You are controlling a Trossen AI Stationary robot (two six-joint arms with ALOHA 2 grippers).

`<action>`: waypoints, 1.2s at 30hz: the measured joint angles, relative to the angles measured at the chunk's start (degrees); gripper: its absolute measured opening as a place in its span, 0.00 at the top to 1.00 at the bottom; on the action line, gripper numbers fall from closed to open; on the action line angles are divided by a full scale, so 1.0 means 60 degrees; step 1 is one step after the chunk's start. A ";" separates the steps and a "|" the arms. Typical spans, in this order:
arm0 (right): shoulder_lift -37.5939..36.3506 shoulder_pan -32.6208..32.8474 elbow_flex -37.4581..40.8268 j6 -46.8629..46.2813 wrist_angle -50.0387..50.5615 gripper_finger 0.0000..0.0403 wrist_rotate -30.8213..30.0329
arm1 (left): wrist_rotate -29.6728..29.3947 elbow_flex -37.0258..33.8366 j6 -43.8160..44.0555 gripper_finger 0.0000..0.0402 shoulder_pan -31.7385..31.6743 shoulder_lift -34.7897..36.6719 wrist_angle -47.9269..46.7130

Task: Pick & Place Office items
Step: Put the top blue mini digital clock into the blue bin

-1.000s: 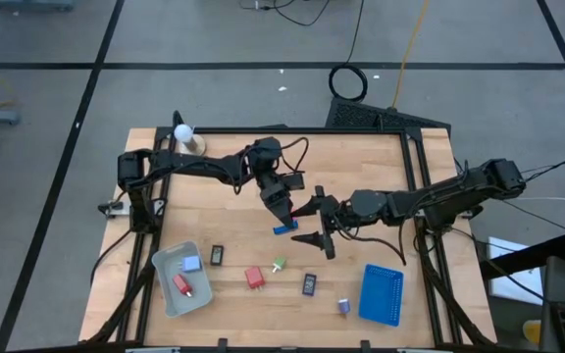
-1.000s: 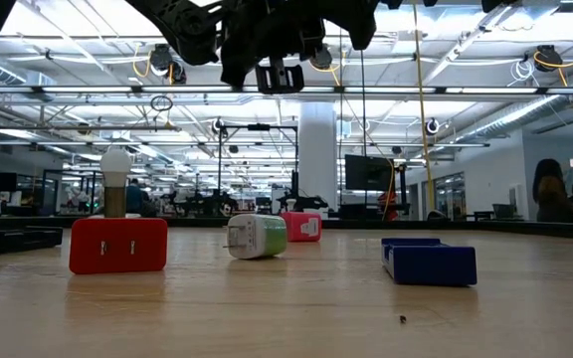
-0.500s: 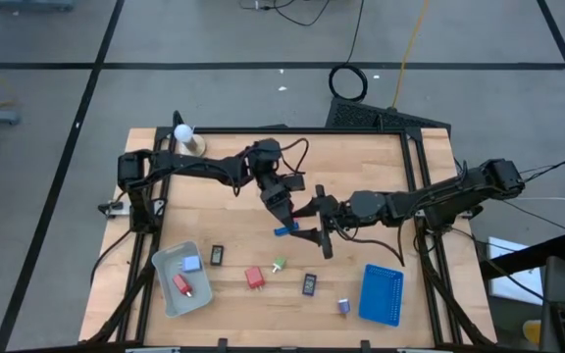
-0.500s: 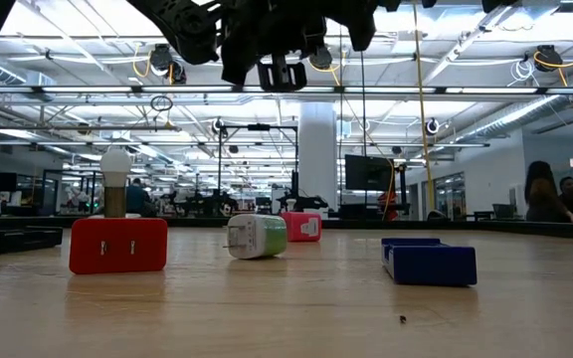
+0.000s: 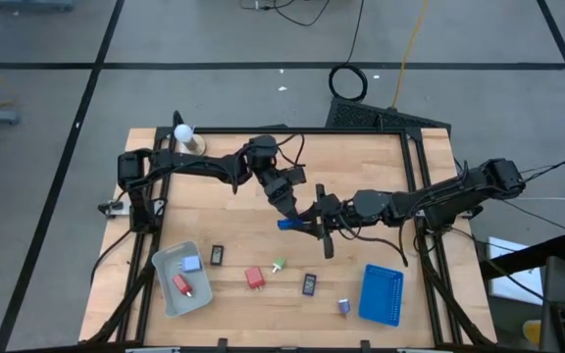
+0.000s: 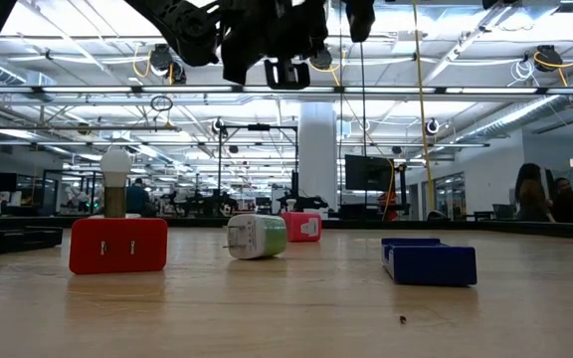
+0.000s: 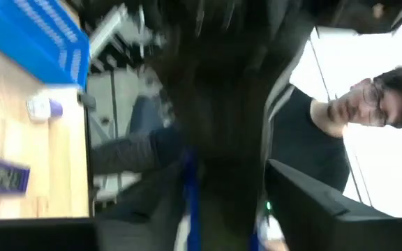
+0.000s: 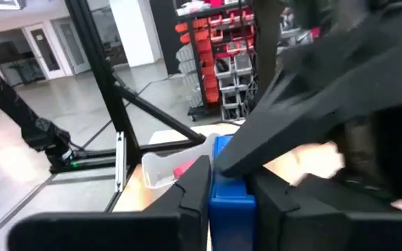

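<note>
A small blue block (image 5: 284,224) hangs in the air above the middle of the table, between my two grippers. My right gripper (image 5: 300,225) reaches in from the table's right and is shut on it. My left gripper (image 5: 288,204) is opening around the block, with a finger on each side; whether it touches the block does not show. In the right wrist view the blue block (image 8: 229,195) sits between my own two fingers, with the left arm as a dark blur above it. My right gripper pinches the blue block's two opposite side faces (image 8: 215,199) between its two fingers (image 8: 195,188). The fingers come about level from the table's right. The block is lifted clear of the table.
A grey tray (image 5: 163,267) at the near left holds a light-blue block (image 5: 192,263) and a red one (image 5: 181,285). Along the near side lie two black rectangles (image 5: 217,254), a red block (image 5: 254,277), a green-white bit (image 5: 280,264), a purple bit (image 5: 343,305) and a blue tray (image 5: 382,294). A white ball on a wooden base (image 5: 183,132) stands far left.
My right gripper has shut from wide open onto the blue block, staying in the same place in the air. My left arm has shifted a little toward the far edge. The block has stayed lifted between the two grippers.
</note>
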State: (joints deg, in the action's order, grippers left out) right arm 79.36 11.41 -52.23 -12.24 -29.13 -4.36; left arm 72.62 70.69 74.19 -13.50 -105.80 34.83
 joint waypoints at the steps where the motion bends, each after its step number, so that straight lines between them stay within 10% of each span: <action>1: 0.0021 0.0026 0.0000 -0.0031 0.0085 0.88 0.0001 | -0.0107 0.0001 0.0091 0.44 -0.0002 0.0000 0.0038; 18: -0.0543 0.0381 0.0011 -0.0591 0.0468 0.88 0.0026 | 0.0487 0.0004 0.0480 0.22 -0.0210 0.0018 0.0546; 36: -0.4149 0.0374 0.0007 -0.1721 0.6066 0.88 0.0724 | 0.1196 -0.0013 -0.0099 0.22 -0.0785 0.0389 0.0100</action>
State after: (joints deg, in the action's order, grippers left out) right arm 54.47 13.65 -52.18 -22.57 7.27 -0.02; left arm 79.80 70.61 73.60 -18.21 -103.46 35.43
